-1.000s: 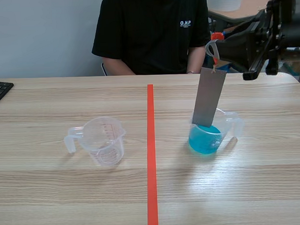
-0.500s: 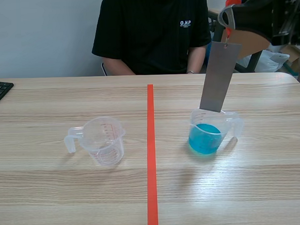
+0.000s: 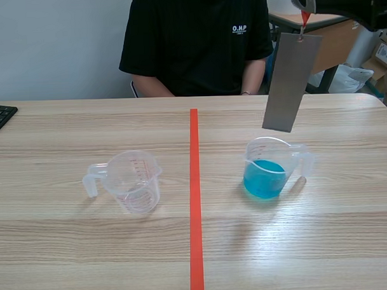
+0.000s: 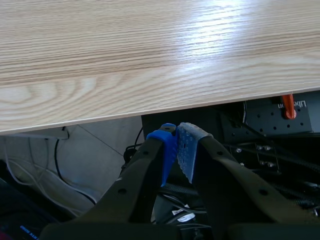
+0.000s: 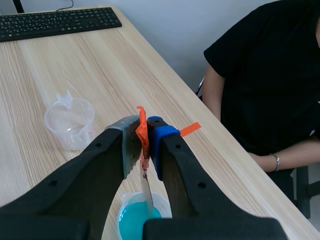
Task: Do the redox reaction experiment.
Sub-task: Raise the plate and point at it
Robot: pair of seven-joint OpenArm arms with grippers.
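Right wrist view: right fingers (image 5: 160, 132) pinch an orange tag (image 5: 141, 120). The grey metal strip (image 3: 291, 82) hangs beneath it, edge-on and barely visible, just above the blue-liquid measuring cup (image 3: 270, 169). Left fingers (image 4: 189, 142) are pressed together below the surface (image 4: 150, 50) edge.

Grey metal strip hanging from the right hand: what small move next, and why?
Probably hold the grey metal strip still while the left hand comes in toward the empty clear plastic measuring cup: it hangs by its orange tab from the right hand, clear above the cup of blue liquid.
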